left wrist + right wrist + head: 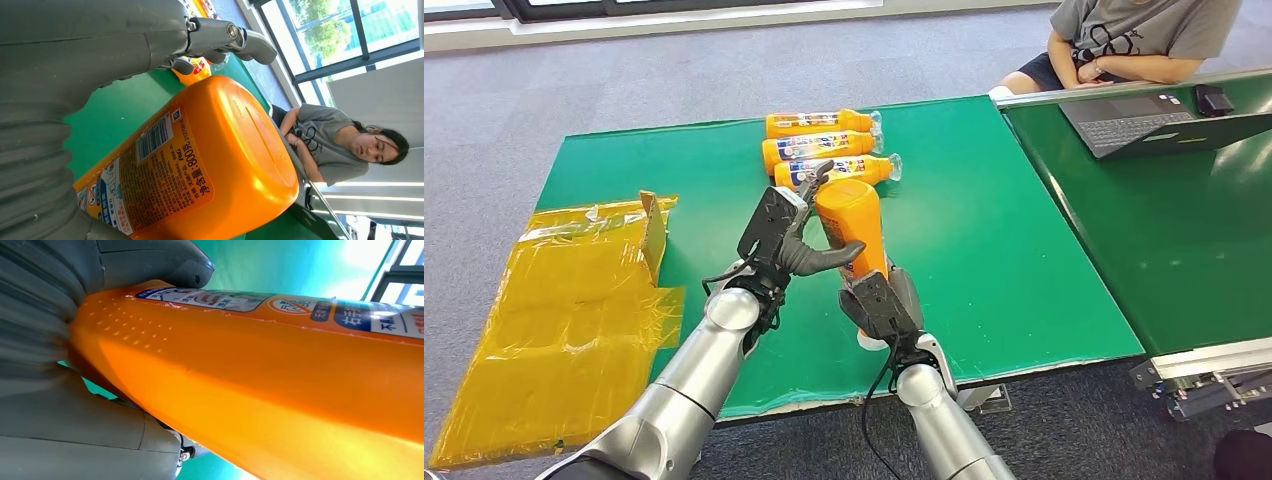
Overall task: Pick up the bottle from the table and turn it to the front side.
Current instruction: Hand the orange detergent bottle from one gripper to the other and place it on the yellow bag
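Observation:
An orange bottle (852,225) with a printed label stands off the green table (984,250), its flat base pointing up. My right hand (882,308) grips it at its lower, neck end; up close, the orange bottle (280,390) runs out of the right hand (65,405). My left hand (782,232) sits against the bottle's left side with its fingers apart, the thumb reaching across the label. From the left wrist, the bottle (200,165) shows its barcode label, and the left hand (115,45) extends its fingers past it with a gap between.
Three more orange bottles (822,146) lie side by side at the table's far middle. A flattened box wrapped in yellow tape (574,310) covers the left end. On the right, a second green table holds a laptop (1144,120), with a person (1124,40) seated behind it.

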`<control>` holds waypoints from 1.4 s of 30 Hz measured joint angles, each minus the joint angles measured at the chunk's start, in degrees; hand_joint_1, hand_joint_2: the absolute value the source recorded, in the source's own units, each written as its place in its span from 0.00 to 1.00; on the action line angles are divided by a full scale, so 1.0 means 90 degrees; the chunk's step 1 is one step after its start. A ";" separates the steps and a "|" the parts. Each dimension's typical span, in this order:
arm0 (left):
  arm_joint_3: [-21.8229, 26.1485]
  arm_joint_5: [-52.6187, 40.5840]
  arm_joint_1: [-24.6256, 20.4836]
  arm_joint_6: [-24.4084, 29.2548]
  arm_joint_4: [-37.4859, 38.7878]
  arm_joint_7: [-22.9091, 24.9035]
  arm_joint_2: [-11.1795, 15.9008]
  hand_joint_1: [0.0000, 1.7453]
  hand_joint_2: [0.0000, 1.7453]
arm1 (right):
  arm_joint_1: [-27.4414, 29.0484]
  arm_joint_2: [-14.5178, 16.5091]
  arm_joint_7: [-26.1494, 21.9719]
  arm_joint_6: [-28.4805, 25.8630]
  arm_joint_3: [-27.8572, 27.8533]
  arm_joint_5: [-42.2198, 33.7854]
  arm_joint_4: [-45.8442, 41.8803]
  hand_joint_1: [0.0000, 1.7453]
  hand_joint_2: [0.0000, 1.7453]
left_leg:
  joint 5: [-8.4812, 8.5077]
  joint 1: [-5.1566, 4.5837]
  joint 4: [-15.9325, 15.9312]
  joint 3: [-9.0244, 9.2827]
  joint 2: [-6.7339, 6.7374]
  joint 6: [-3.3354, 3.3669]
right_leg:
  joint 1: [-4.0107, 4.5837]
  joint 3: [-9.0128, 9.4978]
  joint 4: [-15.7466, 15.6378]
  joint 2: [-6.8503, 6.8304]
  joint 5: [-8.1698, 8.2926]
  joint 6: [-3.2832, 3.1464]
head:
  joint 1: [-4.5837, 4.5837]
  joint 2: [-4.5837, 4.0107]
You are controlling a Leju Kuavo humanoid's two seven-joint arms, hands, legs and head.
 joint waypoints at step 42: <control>0.0004 0.0156 -0.0019 -0.1144 -0.0155 0.0332 0.0004 1.00 1.00 | 0.0070 0.0000 -0.0058 -0.0048 -0.0005 0.0011 0.0022 1.00 1.00 | 0.0000 0.0000 0.0000 0.0000 0.0000 0.0000 | 0.0000 0.0000 0.0000 0.0000 0.0000 0.0000 | 0.0000 0.0001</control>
